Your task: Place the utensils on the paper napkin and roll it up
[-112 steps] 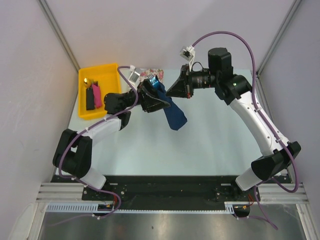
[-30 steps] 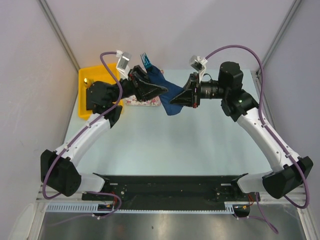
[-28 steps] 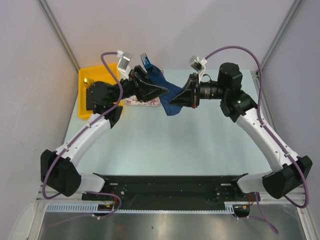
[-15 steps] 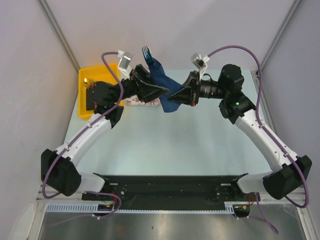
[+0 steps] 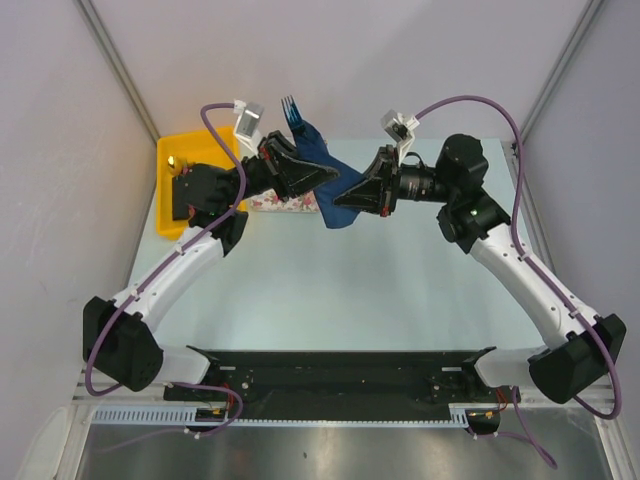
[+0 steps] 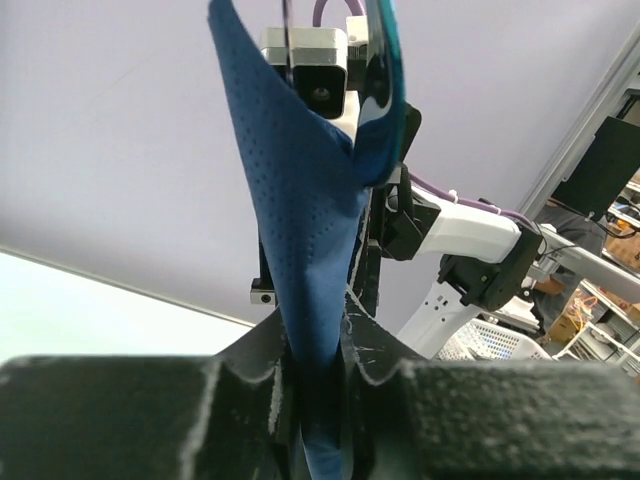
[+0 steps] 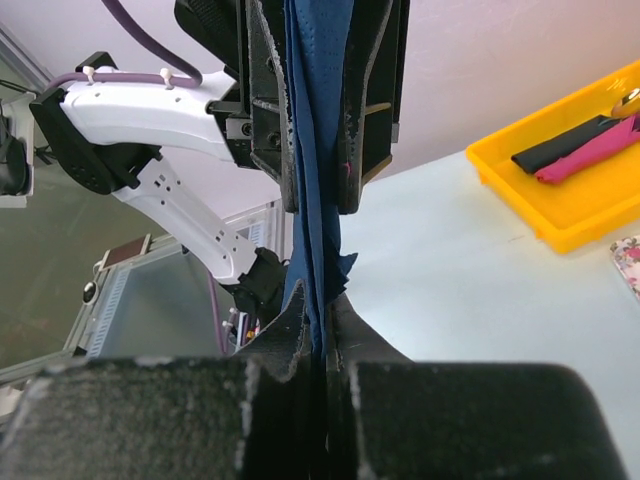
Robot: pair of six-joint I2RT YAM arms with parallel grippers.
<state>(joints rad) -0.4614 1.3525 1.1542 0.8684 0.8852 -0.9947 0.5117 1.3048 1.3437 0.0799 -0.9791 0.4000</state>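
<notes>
In the upper middle of the overhead view, two white robot arms meet above a pale desk (image 5: 400, 290). Between them they hold a thin dark navy blue paper napkin (image 5: 322, 158) in the air. The left tool (image 5: 320, 181) is narrow, pinching the napkin between its black fingers (image 6: 250, 370). The right tool (image 5: 345, 196) is clamped tight on the same napkin from the opposite side. A blue plastic utensil (image 5: 291, 108) with tines pokes out of the napkin's upper end. Below the left tool, a pink-and-white floral mat (image 5: 285, 204) lies on the desk. At the upper left, a yellow plastic tray (image 5: 203, 143) holds black and pink rolled napkins.
</notes>
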